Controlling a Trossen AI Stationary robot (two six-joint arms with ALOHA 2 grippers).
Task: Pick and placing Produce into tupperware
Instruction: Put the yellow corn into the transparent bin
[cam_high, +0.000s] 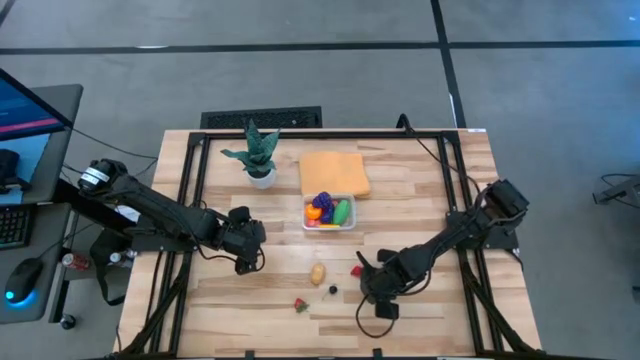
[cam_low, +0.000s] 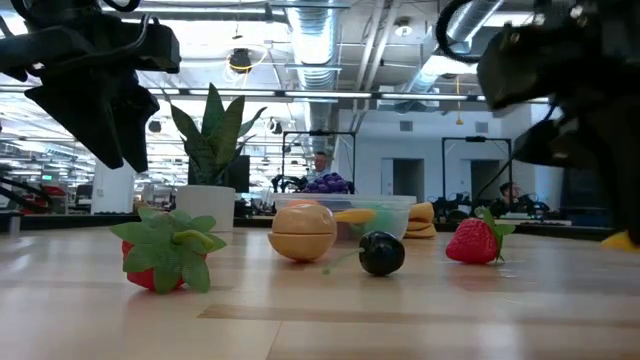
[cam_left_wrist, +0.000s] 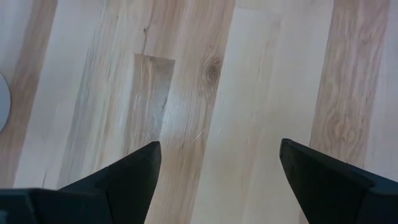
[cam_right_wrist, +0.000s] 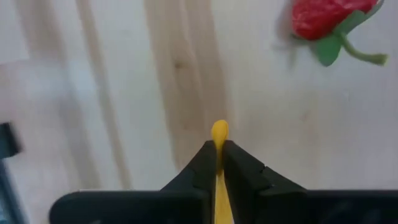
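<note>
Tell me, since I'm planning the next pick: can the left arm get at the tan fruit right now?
Probably yes. The left gripper is open and empty, and only bare table lies between it and the tan fruit.

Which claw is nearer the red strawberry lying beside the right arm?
The right. The right claw, shut on a small yellow piece, sits just below the red strawberry in the high view. The left claw, open, hovers well off to its left.

Open-plan robotics lab — exposed ceiling ducts (cam_low: 330, 40), strip lights, more metal test rigs (cam_low: 315, 160) behind the wooden table (cam_low: 320, 310)
</note>
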